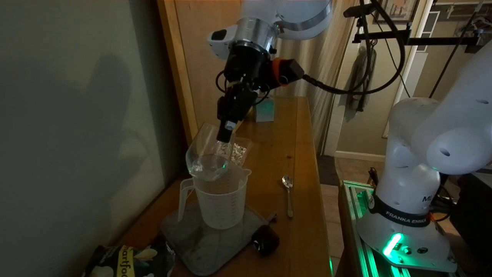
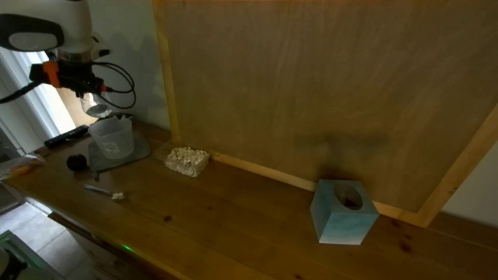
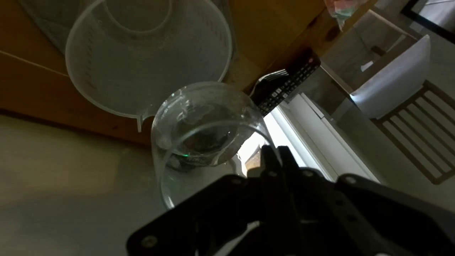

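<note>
Snack bag [image 1: 130,261] is right up front in an exterior view, label half cut off. Behind it on the desk [image 1: 303,231] there's a grey mat [image 1: 192,246] with a translucent measuring jug [image 1: 223,209] standing upright on it. Just above the jug's mouth hangs a clear glass [image 1: 209,156], leaning, with what looks like a bit of clear liquid in the bottom. The pincer [image 1: 224,134] is clamped on it up near the rim. Spoon [image 1: 289,196] lies off to the side.

Also in an exterior view, a blue tissue box [image 2: 344,212] sits closest, then a tub of pale flakes [image 2: 183,170] by the wooden panel. The glass hangs over the jug from here too, well apart from both.

Wrist view: fingers pinched together with only the thin glass wall between them, as far as I can tell. Glass overlaps the jug's rim by the spout; can't tell if they touch. Remote [image 3: 289,83] further back.

My read is it's the pouring step, probably lining up, since I see no stream. Next move calls for getting the glass's lip over the jug and tipping slowly, because smooth curved glass could twist in that grip.
</note>
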Controlling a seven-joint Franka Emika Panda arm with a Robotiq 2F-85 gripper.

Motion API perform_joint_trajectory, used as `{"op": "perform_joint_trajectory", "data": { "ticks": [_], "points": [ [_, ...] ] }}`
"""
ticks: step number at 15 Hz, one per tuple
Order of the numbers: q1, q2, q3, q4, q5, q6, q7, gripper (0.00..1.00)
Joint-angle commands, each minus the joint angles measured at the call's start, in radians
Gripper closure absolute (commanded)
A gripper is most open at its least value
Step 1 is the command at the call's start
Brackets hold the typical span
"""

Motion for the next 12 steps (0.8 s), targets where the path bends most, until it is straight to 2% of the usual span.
{"op": "perform_joint_trajectory", "data": {
  "ticks": [1,5,12],
  "points": [
    [0.043,-0.023,-0.011,0.037,-0.154,0.005,0.143,0.99],
    [0.062,-0.042,-0.018,0.054,-0.338,0.011,0.333,0.99],
    [0.085,-0.075,-0.031,0.070,-0.512,-0.020,0.623,0.99]
  ]
}}
